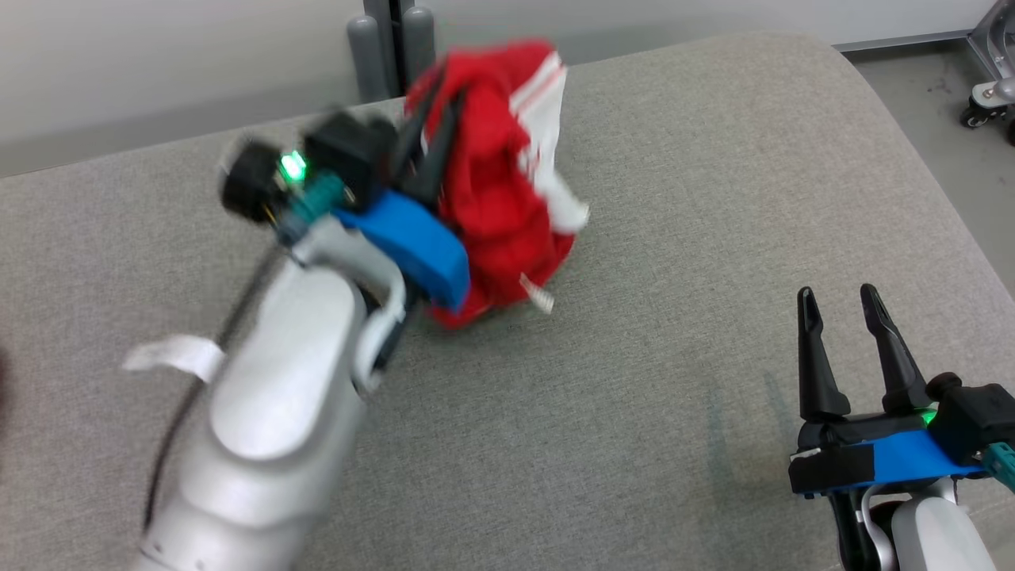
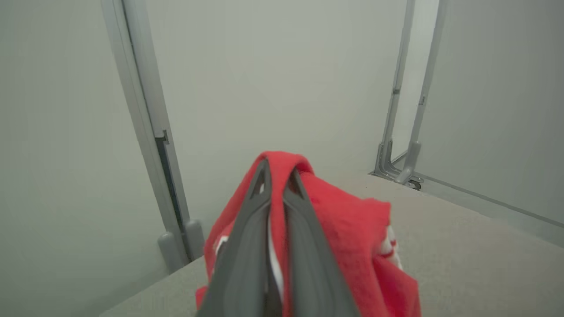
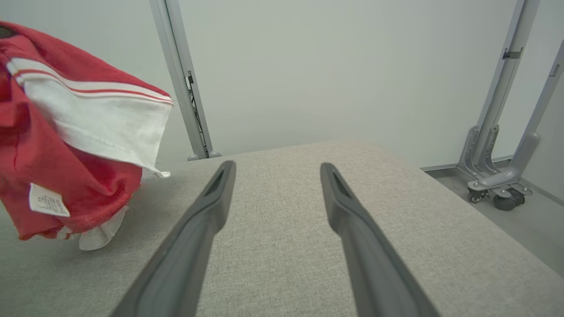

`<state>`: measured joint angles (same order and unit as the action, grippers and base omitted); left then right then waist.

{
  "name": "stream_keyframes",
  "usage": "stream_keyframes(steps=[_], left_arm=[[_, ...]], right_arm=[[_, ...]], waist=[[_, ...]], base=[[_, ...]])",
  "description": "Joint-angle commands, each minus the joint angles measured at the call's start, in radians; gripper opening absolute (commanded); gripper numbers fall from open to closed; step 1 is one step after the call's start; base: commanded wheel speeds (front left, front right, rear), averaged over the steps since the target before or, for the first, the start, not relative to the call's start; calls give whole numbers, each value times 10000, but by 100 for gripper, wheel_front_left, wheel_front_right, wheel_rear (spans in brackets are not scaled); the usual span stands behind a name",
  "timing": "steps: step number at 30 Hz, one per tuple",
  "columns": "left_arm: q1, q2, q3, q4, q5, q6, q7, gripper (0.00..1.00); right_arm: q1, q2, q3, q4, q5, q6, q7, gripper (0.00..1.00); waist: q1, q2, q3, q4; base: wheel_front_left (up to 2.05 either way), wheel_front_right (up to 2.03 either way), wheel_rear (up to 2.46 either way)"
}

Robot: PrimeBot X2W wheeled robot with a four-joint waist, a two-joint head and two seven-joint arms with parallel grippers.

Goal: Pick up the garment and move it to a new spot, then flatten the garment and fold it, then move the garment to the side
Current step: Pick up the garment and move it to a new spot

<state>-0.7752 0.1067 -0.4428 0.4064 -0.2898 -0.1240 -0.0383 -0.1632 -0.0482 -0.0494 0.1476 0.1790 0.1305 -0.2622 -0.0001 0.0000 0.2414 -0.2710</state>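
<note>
At the left of the head view, the pale left forearm reaches up and across the grey fabric surface (image 1: 674, 396), a white tag (image 1: 174, 353) sticking out from its side and a green light (image 1: 292, 166) glowing at the wrist. The left tool (image 1: 432, 95) is clenched on the garment (image 1: 492, 206), a red piece with white striped panels. In the left wrist view its two dark fingers (image 2: 246, 246) lie almost together, with a fold of red and white cloth pinched between them. The garment hangs bunched from that grip over the far middle of the surface, just in front of the grey posts (image 1: 392, 40) at the back edge. Its lowest folds and a small white label (image 1: 541, 297) come down to the surface, though whether they rest on it cannot be told.

Further right lies a bare stretch of the surface. The right tool (image 1: 837, 293) sits at the lower right, high over the surface and well apart from the garment. It is released, its fingers spread wide with nothing between them. In the right wrist view the garment (image 3: 66, 176) hangs at the left, its label (image 3: 48, 200) facing the camera. At the far right, beyond the rounded edge of the surface, a wheeled metal base (image 3: 498, 185) stands on the floor.
</note>
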Motion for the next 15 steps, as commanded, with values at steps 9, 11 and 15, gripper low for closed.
stream_keyframes(steps=[9, 11, 15], left_arm=[[2145, -465, -1781, 1498, -226, -60, -832, 84], [2180, -486, -1919, 1535, -251, -10, -971, 100], [2250, -552, -2114, 1247, -419, 271, -1667, 100]], right_arm=[[25, -41, -82, 51, -111, 5, -40, 100], [42, -41, -100, 80, -133, 5, -38, 100], [222, -41, -99, 163, -188, 5, -40, 100]], waist=[[1, 0, -154, 290], [1, 0, -205, 348], [1, 0, -463, 576]], base=[[0, 0, 0], [0, 0, 0], [0, 0, 0]])
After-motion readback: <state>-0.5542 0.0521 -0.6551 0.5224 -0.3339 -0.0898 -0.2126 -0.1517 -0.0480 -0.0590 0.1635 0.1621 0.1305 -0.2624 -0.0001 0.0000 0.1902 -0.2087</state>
